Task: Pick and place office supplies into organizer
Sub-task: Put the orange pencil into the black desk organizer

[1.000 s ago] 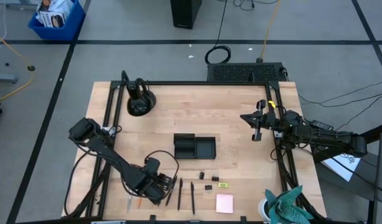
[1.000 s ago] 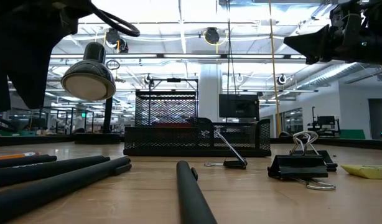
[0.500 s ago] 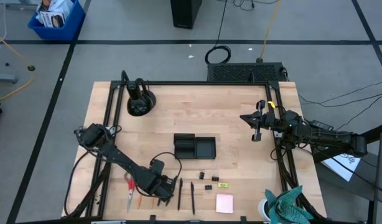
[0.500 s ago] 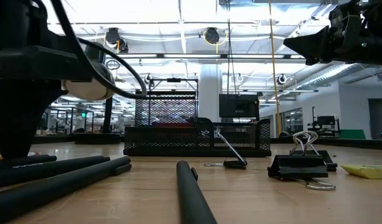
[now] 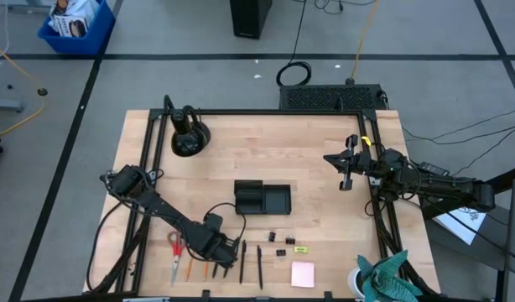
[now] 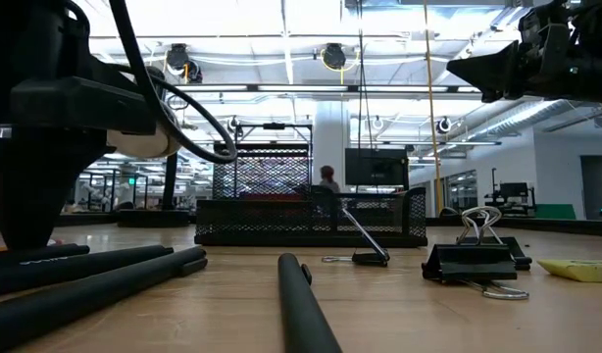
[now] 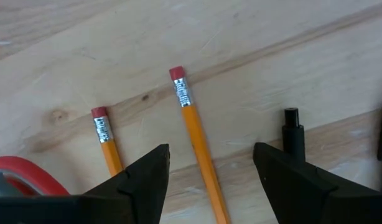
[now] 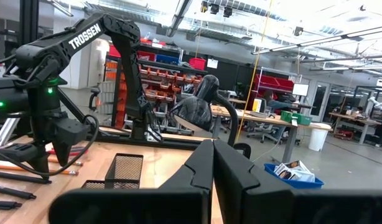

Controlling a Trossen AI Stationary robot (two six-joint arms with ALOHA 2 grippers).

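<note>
High view: left gripper (image 5: 214,252) low over the bench (image 5: 308,168) front edge, above two orange pencils (image 5: 196,270) beside red-handled scissors (image 5: 174,253); organizer (image 5: 262,199) mid-bench. Left wrist view: fingers (image 7: 141,180) apart, straddling one red-erasered pencil (image 7: 197,140), not touching. Right wrist view: right gripper (image 8: 213,168) fingers together, raised far right.

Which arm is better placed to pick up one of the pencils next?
Left. The left gripper is open right over the two orange pencils, one lying between its fingers. The right gripper is shut and raised at the table's far right side, well away from them.
</note>
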